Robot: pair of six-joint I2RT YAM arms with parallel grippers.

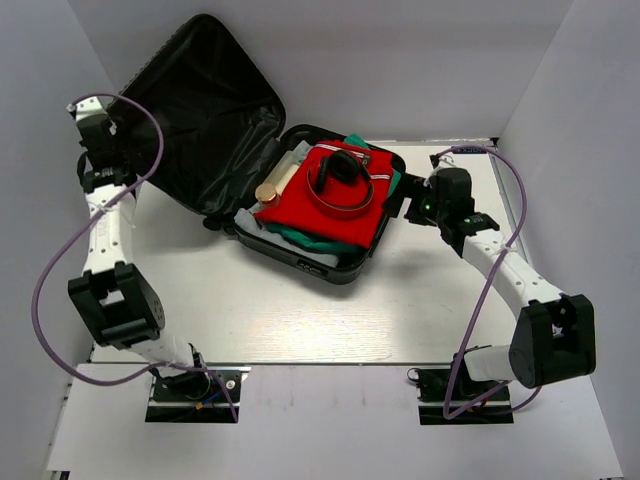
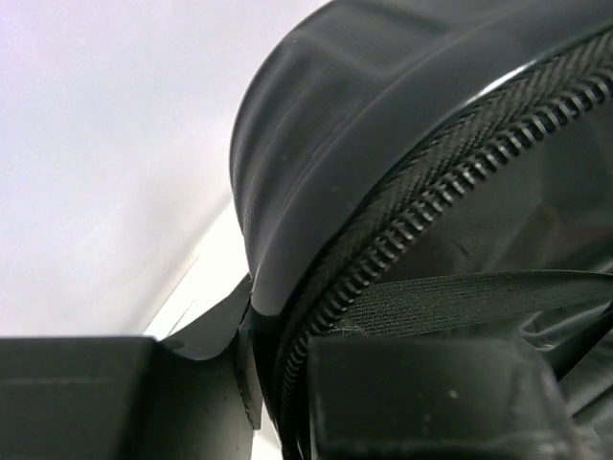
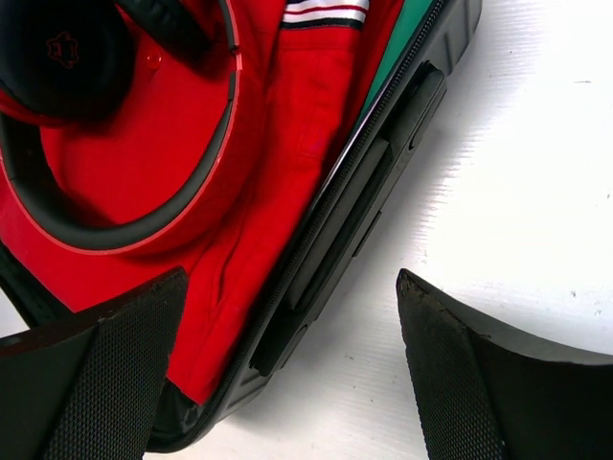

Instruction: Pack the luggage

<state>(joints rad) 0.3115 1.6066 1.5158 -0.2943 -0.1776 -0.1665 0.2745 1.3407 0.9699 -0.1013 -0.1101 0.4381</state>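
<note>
**Operator:** Where is the luggage?

**Spotter:** Your luggage [image 1: 215,110] lies open on the table [image 1: 300,320], toward the back and a little left of centre. The lid stands up and leans back to the left. The base lies flat and is turned at an angle toward your right arm.

**Operator:** What is in it?

**Spotter:** You have a red garment [image 1: 300,215] on top, with a green garment [image 1: 310,243] showing under its near edge. Red-and-black headphones [image 1: 345,168] lie on the red cloth, and a round tan thing [image 1: 267,192] sits near the hinge.

**Operator:** Is there any writing I can read?

**Spotter:** One ear cup carries a small red emblem [image 3: 65,46], but it is too blurred for you to read. A pale mark [image 1: 305,265] on the near wall of the shell is too small to make out. The red garment has a striped trim [image 3: 326,11] in white, black and red.

**Operator:** And the grippers?

**Spotter:** Your left gripper [image 2: 273,374] is clamped on the rim of the lid at its far left edge, and the zipper [image 2: 460,172] runs down between its fingers. Your right gripper [image 3: 290,287] has its fingers wide apart and holds nothing. It hangs at the right wall of the base, just above the side handle [image 3: 364,182].
</note>
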